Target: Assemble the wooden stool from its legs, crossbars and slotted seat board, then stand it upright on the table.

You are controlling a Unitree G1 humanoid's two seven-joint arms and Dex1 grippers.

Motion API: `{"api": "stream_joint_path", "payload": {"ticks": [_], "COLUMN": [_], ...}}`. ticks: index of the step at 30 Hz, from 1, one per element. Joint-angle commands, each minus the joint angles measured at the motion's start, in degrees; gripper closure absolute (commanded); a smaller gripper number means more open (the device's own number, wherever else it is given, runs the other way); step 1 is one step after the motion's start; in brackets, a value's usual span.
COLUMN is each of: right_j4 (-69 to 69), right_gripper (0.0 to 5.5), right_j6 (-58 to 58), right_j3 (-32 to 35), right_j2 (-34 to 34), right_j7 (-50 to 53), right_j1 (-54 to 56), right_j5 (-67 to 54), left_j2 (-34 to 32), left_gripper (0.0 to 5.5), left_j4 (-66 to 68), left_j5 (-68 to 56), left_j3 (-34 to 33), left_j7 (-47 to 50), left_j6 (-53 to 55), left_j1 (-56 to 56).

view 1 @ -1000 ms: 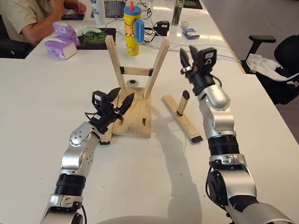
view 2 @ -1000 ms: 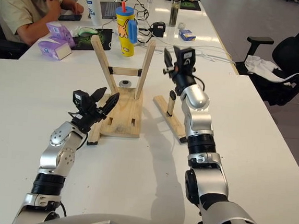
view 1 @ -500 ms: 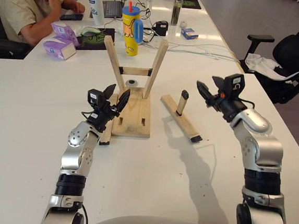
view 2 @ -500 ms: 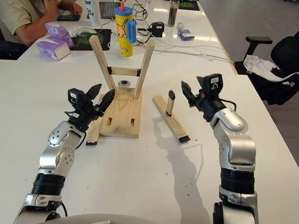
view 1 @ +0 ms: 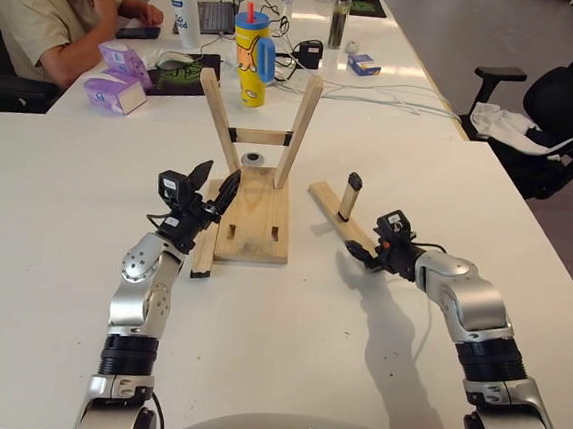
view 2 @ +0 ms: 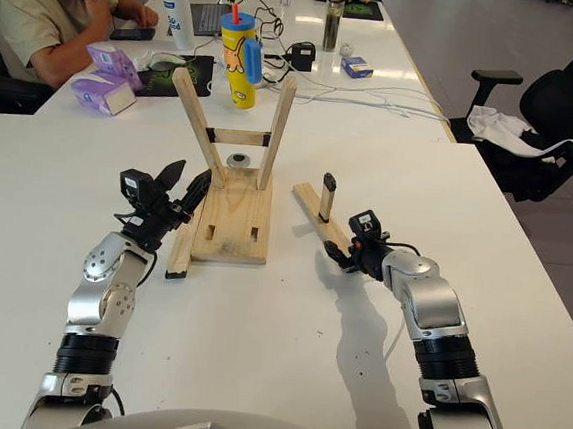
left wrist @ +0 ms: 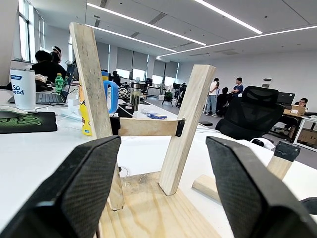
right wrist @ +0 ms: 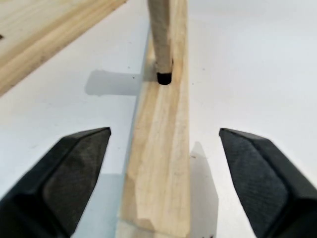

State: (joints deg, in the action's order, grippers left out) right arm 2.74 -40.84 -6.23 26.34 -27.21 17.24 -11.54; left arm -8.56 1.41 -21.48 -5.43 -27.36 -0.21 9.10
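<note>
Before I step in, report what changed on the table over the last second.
The right tool swung away from the upright legs, out to the right. It then dropped low to the near end of the loose leg piece, open and straddling it, not gripping. The left tool eased slightly left, open, beside the seat board. No wooden part moved.

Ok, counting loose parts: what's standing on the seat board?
Two legs joined by a crossbar stand on the seat board; two slots are empty. Its underside is hidden.
</note>
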Motion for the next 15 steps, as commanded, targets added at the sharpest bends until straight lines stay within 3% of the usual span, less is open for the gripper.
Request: {"api": "stream_joint_path", "payload": {"ticks": [1, 8, 12, 15], "right_j4": [3.02, 7.38, 8.36, 5.53], "right_gripper": [2.28, 3.41, 3.45, 3.45], "right_j6": [-0.11, 0.44, 2.85, 8.46], "right_j3": [-0.75, -0.96, 1.81, 9.73], "right_j2": [-1.33, -1.28, -2.21, -5.68], "right_j7": [-1.55, -2.59, -1.03, -0.55], "right_j1": [1.89, 2.73, 3.07, 3.69], "right_j5": [0.14, 1.01, 0.25, -5.78], "left_j2": [-0.71, -0.66, -1.44, -2.8], "left_gripper": [2.32, 2.32, 2.32, 2.32], "left_j4": [0.22, -0.01, -0.24, -0.62], "left_j5": [-0.26, -0.21, -0.35, -1.94], "left_j3": [-0.19, -0.31, 0.52, 0.85], "left_j7": [-0.46, -0.27, -1.54, -3.64], "left_j6": [0.73, 0.89, 2.34, 5.88], "left_j1": [0.72, 0.41, 0.64, 2.03]}}
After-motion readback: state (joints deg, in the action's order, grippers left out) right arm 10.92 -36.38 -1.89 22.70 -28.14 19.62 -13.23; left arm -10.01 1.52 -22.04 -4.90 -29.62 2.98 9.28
